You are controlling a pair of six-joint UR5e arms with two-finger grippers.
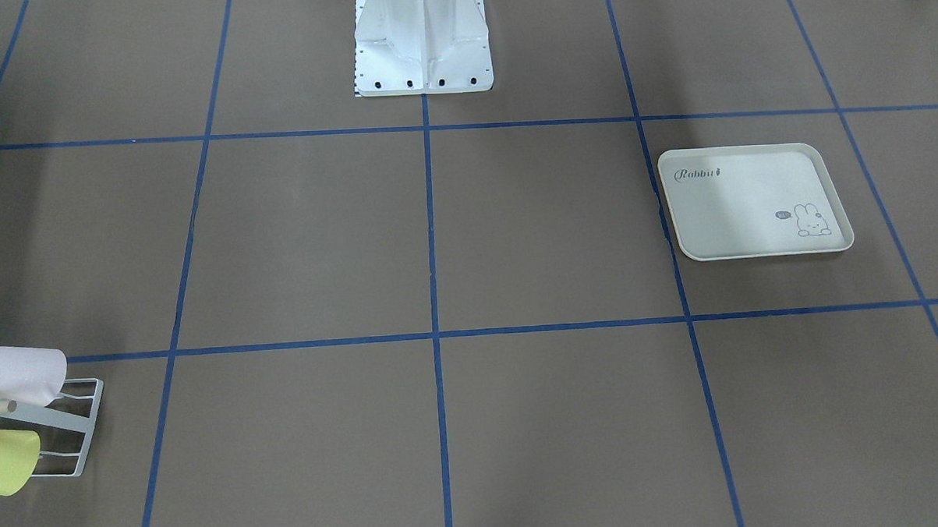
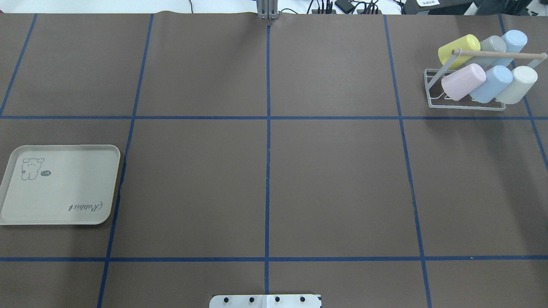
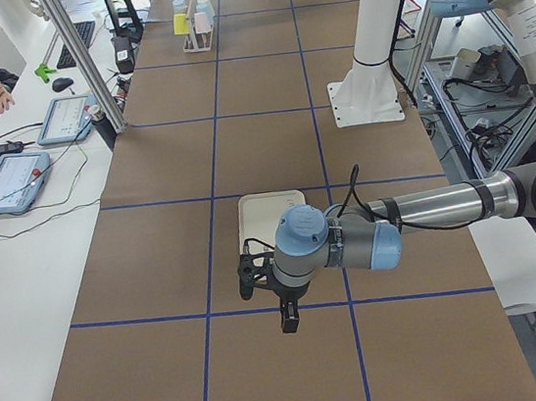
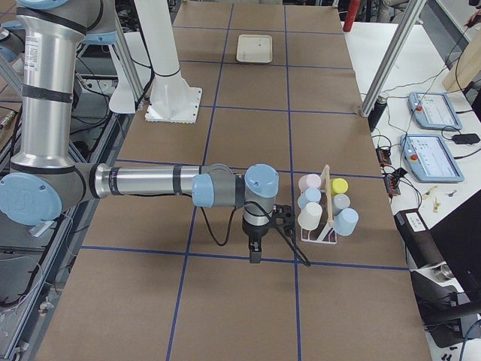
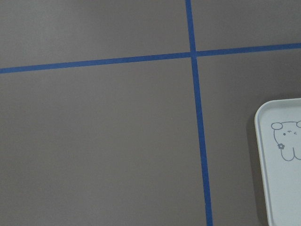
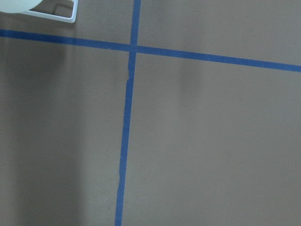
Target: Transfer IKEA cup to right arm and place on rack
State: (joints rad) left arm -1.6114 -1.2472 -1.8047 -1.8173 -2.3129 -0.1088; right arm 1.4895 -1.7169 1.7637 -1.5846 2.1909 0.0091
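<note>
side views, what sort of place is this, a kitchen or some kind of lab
Probably a robotics lab: the left arm and right arm extend over a table gridded with blue tape, and control tablets sit on the side bench.

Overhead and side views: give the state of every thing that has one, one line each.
Rack: upright, holding six cups.
Cups: all slanted on the rack's prongs.
Tray: lying flat, nothing on it.
Left gripper: pointing down beside the tray, no cup in it; open or shut cannot be told.
Right gripper: pointing down beside the rack, no cup in it; open or shut cannot be told.
</note>
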